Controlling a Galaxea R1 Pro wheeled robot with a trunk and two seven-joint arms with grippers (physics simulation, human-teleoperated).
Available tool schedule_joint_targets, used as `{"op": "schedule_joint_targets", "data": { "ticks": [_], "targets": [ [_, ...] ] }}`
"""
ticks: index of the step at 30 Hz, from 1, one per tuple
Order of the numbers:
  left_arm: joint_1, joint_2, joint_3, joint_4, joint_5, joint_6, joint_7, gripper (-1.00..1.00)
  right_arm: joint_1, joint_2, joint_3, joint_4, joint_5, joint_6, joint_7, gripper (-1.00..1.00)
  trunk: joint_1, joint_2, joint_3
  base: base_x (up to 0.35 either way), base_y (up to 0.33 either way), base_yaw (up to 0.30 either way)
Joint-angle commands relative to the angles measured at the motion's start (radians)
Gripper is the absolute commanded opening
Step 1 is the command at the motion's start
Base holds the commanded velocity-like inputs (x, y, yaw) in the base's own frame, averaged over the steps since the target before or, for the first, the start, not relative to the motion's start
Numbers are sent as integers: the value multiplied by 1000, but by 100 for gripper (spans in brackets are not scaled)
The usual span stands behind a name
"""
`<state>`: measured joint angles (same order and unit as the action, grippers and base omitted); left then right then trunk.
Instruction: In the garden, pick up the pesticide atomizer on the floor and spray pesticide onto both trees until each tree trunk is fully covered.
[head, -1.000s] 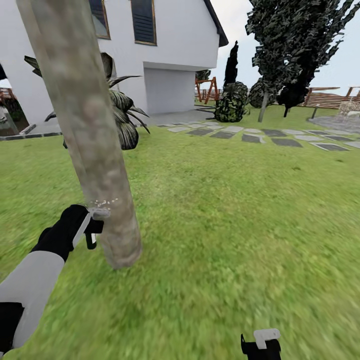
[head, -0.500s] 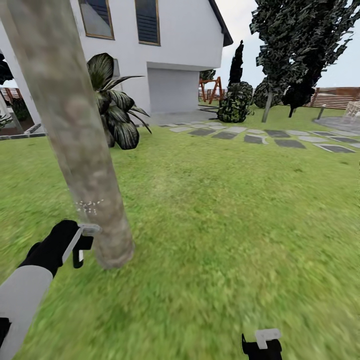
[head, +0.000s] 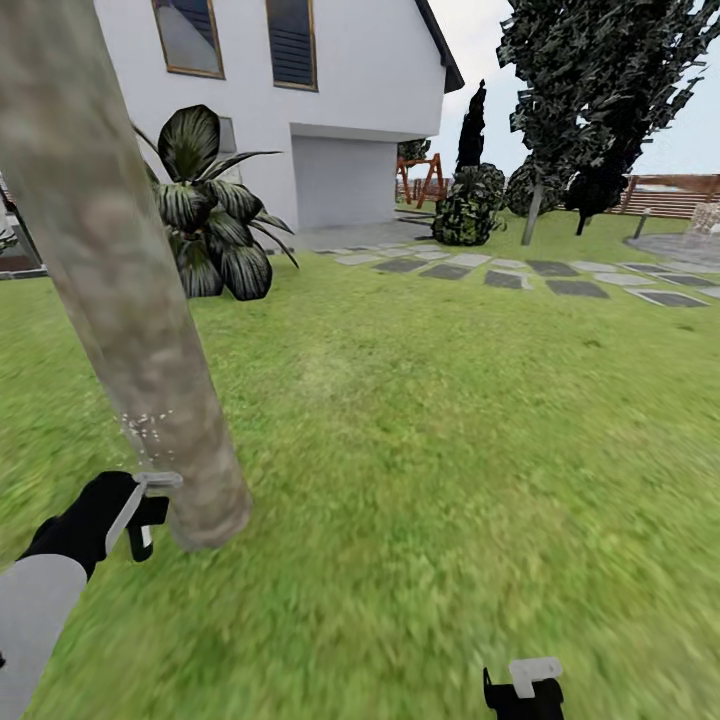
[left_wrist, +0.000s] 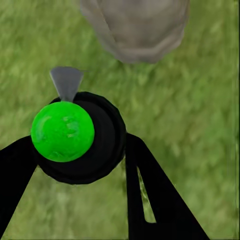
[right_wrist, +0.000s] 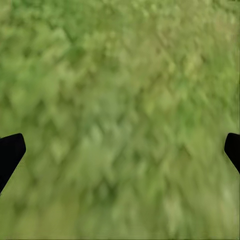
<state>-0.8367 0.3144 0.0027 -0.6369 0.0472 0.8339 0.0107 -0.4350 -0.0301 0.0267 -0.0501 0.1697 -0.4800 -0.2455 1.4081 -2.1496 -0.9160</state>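
One tree trunk (head: 120, 290), thick and mottled beige-grey, leans across the left of the head view down to the lawn. Its base also shows in the left wrist view (left_wrist: 135, 27). My left gripper (head: 135, 510) is shut on the pesticide atomizer (head: 143, 497), held right beside the trunk's base. In the left wrist view the atomizer (left_wrist: 62, 131) is a bright green round with a black ring between my black fingers (left_wrist: 150, 190), its grey nozzle aimed at the trunk. White spray specks (head: 145, 428) dot the bark just above it. My right gripper (head: 522, 688) hangs open over grass.
A white house (head: 350, 90) stands behind, with a dark broad-leaf plant (head: 210, 220) at its wall. Stepping stones (head: 560, 278) cross the lawn toward grey paving (head: 685, 245) at far right. Dark conifers (head: 590, 90), round shrubs (head: 465, 210) and a slatted fence (head: 670, 198) lie beyond.
The whole view has shifted, so the camera moved. In the picture the trunk stands further left, and my left gripper with the atomizer sits lower beside it. The spray specks lie lower on the bark.
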Motion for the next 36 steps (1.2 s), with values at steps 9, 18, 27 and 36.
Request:
{"op": "schedule_joint_targets", "data": {
  "ticks": [9,18,27,36],
  "targets": [
    [5,-67,-1,29,-14,-21,12,-100,-1,1,2,1,10,0,-10,100,0,0,-1,66,0,209],
    [59,-95,-6,22,-17,-58,15,-100,-1,-1,2,2,10,-2,-13,100,0,0,-1,114,-121,79],
    [59,-98,-13,23,-32,-62,19,-100,-1,-1,2,3,10,-1,-12,100,0,0,-1,140,-232,0],
    [59,-97,-13,22,-32,-64,18,-100,-1,4,2,3,10,-2,-12,100,0,0,-1,1,-272,125]
  ]
}}
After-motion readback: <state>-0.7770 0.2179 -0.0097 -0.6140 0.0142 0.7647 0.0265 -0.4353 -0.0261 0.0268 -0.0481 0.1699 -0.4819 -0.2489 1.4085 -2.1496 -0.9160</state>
